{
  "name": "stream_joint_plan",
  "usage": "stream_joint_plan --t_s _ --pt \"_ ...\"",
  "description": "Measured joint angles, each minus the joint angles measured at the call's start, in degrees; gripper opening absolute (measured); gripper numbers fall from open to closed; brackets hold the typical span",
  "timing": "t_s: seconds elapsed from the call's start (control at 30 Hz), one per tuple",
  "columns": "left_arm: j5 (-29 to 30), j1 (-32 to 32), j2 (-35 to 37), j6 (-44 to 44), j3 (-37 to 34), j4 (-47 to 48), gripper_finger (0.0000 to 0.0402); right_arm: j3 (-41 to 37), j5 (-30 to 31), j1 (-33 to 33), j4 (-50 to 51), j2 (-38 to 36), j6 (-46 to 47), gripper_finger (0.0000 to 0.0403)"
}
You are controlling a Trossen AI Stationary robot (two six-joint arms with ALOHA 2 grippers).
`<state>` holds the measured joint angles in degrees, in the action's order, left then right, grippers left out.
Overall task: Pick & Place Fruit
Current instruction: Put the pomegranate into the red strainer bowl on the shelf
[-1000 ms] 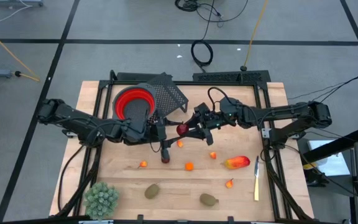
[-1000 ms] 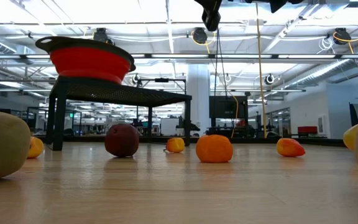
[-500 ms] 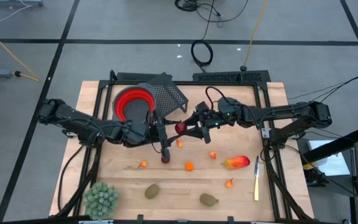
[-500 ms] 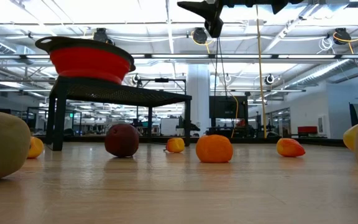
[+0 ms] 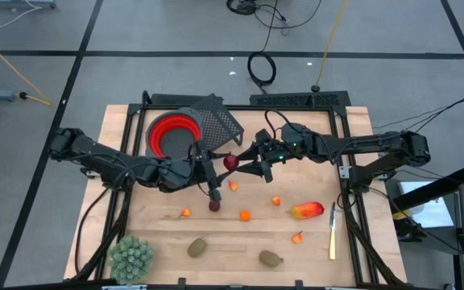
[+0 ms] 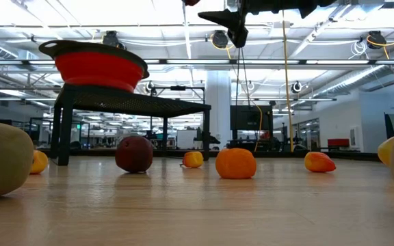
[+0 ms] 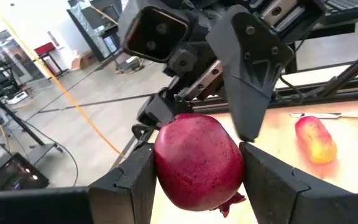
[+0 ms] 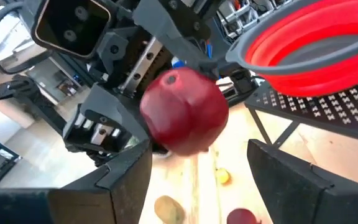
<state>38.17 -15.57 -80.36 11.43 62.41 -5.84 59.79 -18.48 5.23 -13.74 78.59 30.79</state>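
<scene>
A dark red ball (image 5: pixel 230 161) hangs high over the table's middle, with my left gripper (image 5: pixel 220 164) shut on it. My right gripper (image 5: pixel 249 163) faces it from the right, open. Its fingers (image 8: pixel 126 180) stand wide on either side of the ball (image 8: pixel 185 112) and clear of it. A red bowl (image 5: pixel 170 132) sits on a black mesh stand (image 5: pixel 220 125) at the far left. On the wood lie another dark red ball (image 5: pixel 214 206), small orange pieces (image 5: pixel 245 215), a long red-yellow piece (image 5: pixel 307 211) and two brownish-green ovals (image 5: pixel 197 247). My left gripper pinches the dark red ball by two opposite sides (image 7: pixel 160 168) between its two fingers. The fingers (image 7: pixel 263 180) come in about level from the table's left. The ball is lifted clear, well above the table, with its small crown (image 7: pixel 229 205) turned downward.
A pale green spiky plant (image 5: pixel 131 258) stands at the near left corner. A knife (image 5: pixel 333 229) lies along the right side. In the low view the bowl (image 6: pixel 98 65) on its stand rises at the left, with fruit (image 6: pixel 235 163) across the middle of the table.
My right gripper has opened and let go of the dark red ball, which stays in my left gripper. My left gripper has turned a little, and the ball has shifted slightly toward the far left, toward the bowl.
</scene>
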Motion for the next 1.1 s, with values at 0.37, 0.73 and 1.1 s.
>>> stream_joint_plan --t_s 0.37,0.73,1.1 --pt "7.3 0.0 2.0 0.8 0.1 -0.4 0.0198 -0.1 0.3 0.0 10.9 -4.0 -3.7 0.0211" --pt "12.5 -0.8 5.1 -1.3 0.1 -1.9 0.0198 -1.1 2.3 0.0 21.8 -8.4 -15.3 0.008" --pt "17.3 -2.6 7.3 -8.3 0.1 -1.5 0.0198 -11.5 3.7 0.0 22.0 -20.4 -22.5 0.0009"
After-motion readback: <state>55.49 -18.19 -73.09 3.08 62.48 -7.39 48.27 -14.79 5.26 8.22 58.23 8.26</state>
